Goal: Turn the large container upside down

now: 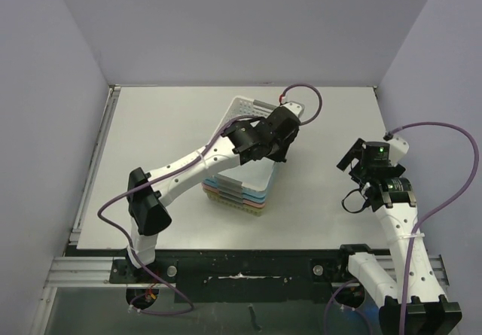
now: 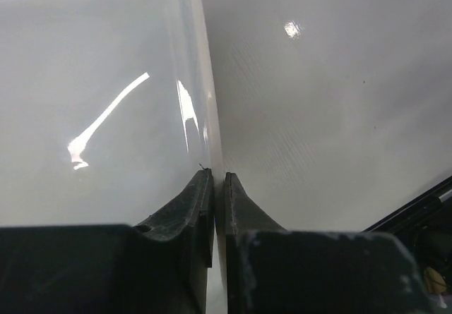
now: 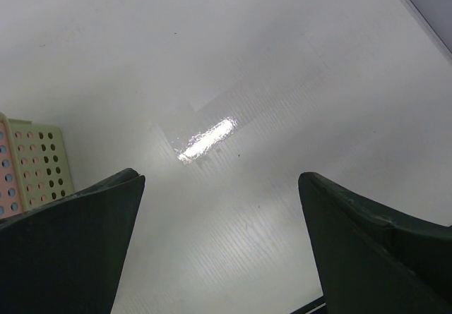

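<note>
While the left gripper (image 2: 217, 181) pinches the thin right-hand wall of the large container (image 1: 245, 111), jaws almost together on the white plastic, the grasp looks to be the step in hand. The container sits mid-table toward the far edge, mouth up, on or against a stack of coloured trays (image 1: 233, 198); I can't tell which. Next, I'd judge, comes a lift and a wrist roll, high enough to clear that stack, the one real obstacle. The right gripper (image 3: 222, 180) hangs wide open and empty over the table (image 1: 151, 162) near its right edge, well apart.
</note>
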Available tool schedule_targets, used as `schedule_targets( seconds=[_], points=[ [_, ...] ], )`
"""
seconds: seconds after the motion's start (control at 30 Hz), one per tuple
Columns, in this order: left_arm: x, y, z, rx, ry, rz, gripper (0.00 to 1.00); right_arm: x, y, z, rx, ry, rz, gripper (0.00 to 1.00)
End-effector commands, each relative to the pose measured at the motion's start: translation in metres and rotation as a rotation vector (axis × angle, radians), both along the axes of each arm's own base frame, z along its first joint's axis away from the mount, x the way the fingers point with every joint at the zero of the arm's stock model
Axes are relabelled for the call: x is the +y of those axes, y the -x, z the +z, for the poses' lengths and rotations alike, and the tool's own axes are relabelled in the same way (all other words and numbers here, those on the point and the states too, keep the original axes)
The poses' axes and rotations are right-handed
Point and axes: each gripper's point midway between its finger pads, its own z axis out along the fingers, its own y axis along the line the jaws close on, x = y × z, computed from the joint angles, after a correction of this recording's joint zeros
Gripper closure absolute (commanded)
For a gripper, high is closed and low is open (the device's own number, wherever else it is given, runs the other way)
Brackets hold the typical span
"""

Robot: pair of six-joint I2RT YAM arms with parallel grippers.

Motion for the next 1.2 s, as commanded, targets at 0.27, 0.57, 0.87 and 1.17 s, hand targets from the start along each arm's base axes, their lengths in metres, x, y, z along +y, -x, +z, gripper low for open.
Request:
schedule_targets(
  seconds=[0.27,0.57,0.87,1.17],
  points=[
    [-0.011,0.012,0.156,-0.17,0.285,-0.135,1.0,-0.012,0.004,0.011,-0.04,0.042,-0.041,0.03],
    [0.027,0.023,0.262,-0.293,0.55,-0.134,1.0,-0.008,0.004,0.014,-0.05,0.033,-0.019,0.02],
    [0.116,0.016,0.328,-0.428,0.672,0.003,1.0,0.006,0.001,0.038,-0.101,0.005,0.077,0.02],
    [0.225,-0.046,0.297,-0.39,0.664,0.204,1.0,0.053,-0.023,0.065,-0.175,-0.151,0.237,0.02]
  ],
)
